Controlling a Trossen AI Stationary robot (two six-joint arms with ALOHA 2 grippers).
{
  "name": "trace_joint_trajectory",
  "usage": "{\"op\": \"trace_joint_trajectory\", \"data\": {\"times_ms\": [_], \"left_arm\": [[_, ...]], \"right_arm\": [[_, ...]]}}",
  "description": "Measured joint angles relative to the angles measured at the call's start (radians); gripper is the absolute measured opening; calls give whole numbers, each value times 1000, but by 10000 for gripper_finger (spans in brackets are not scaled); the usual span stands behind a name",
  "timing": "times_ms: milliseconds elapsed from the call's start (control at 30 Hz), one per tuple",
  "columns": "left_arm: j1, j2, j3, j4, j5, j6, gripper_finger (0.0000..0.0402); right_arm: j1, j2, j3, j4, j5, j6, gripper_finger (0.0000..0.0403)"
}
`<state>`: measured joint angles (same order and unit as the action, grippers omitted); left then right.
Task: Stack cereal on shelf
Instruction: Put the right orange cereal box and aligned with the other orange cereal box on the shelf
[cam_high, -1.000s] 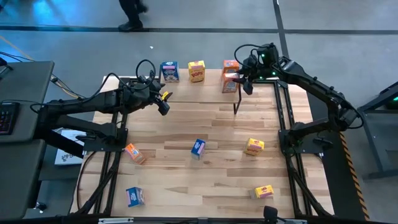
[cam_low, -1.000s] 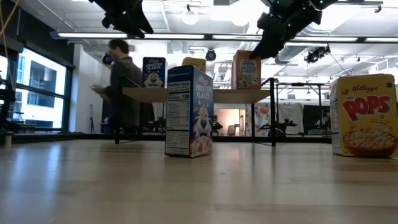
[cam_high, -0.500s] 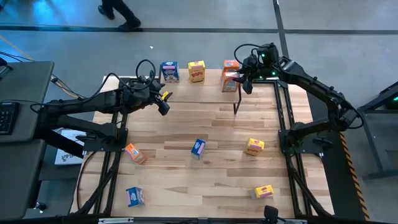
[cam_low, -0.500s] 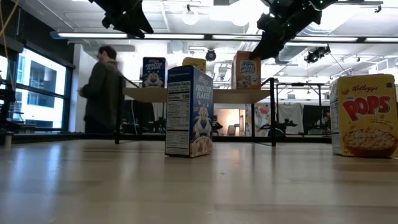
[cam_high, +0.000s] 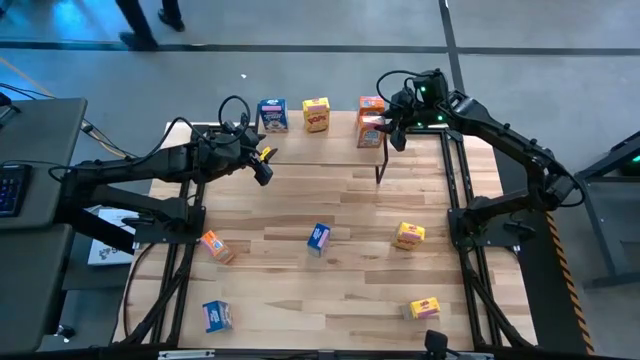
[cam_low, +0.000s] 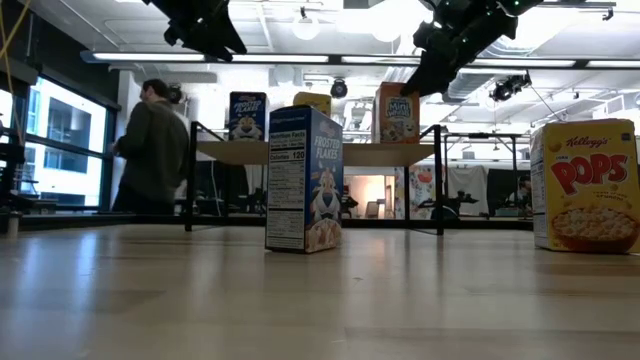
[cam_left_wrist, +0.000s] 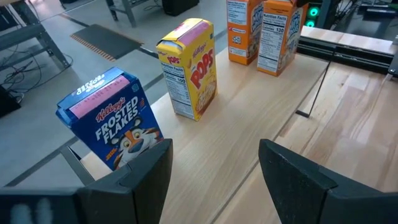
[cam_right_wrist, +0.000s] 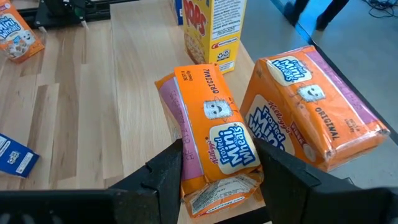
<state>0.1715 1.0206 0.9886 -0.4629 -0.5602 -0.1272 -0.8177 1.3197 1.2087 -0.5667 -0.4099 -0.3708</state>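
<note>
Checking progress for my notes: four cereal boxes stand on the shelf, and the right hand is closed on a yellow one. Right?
Not quite. In the right wrist view the right hand is closed on an orange box, not a yellow one. Four boxes do stand on the shelf.

One camera hangs overhead, looking straight down on the whole table (cam_high: 330, 215); another sits low at table-top height, looking level across it toward the shelf (cam_low: 310, 152) and the room behind. Each wrist camera looks closely down at the shelf's boxes, sharing the yellow box (cam_left_wrist: 186, 68).
</note>
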Motion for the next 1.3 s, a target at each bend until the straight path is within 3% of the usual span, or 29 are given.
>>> {"op": "trace_joint_trajectory", "data": {"times_ms": [200,600,900,1300], "left_arm": [[0,0,0,0,0,0,230],[0,0,0,0,0,0,230],[0,0,0,0,0,0,230],[0,0,0,0,0,0,230]], "right_arm": [[0,0,0,2,1,1,174],[0,-3,0,-3,17,-4,232],[0,-44,0,-18,21,-4,234],[0,-178,0,-73,121,-4,234]]}}
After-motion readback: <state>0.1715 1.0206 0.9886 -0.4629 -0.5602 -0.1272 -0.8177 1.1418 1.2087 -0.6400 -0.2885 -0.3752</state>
